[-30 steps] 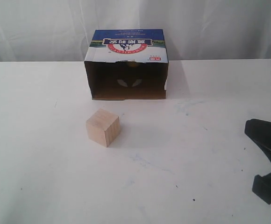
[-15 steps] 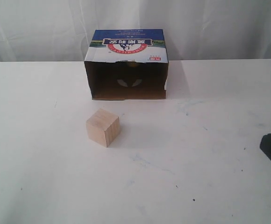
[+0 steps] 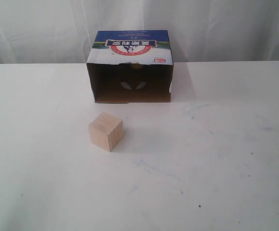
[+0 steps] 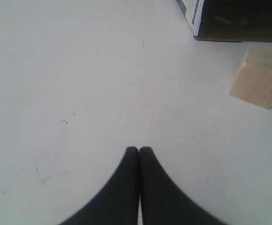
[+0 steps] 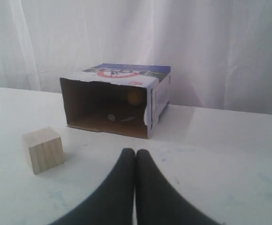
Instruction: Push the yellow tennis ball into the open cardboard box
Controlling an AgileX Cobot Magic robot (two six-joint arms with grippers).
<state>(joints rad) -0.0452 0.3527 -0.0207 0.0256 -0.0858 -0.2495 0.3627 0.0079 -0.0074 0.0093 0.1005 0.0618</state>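
Note:
The open cardboard box (image 3: pixel 130 48) lies on its side at the back of the white table, its dark mouth facing the front. Deep inside it a dim yellow round shape, the yellow tennis ball (image 5: pixel 135 97), rests against the back wall; it shows faintly as a ball (image 3: pixel 136 66) in the exterior view too. My left gripper (image 4: pixel 139 149) is shut with nothing in it, over bare table well away from the box (image 4: pixel 192 14). My right gripper (image 5: pixel 135 151) is shut and empty, in front of the box (image 5: pixel 126 72). Neither gripper shows in the exterior view.
A pale wooden cube (image 3: pixel 106 131) stands on the table in front of the box, slightly to its left; the cube (image 4: pixel 260 77) and cube (image 5: pixel 43 149) appear in both wrist views. A white curtain hangs behind the table.
The right gripper, at the exterior view's right edge a second ago, has slid out of that view. Box and cube have not moved.

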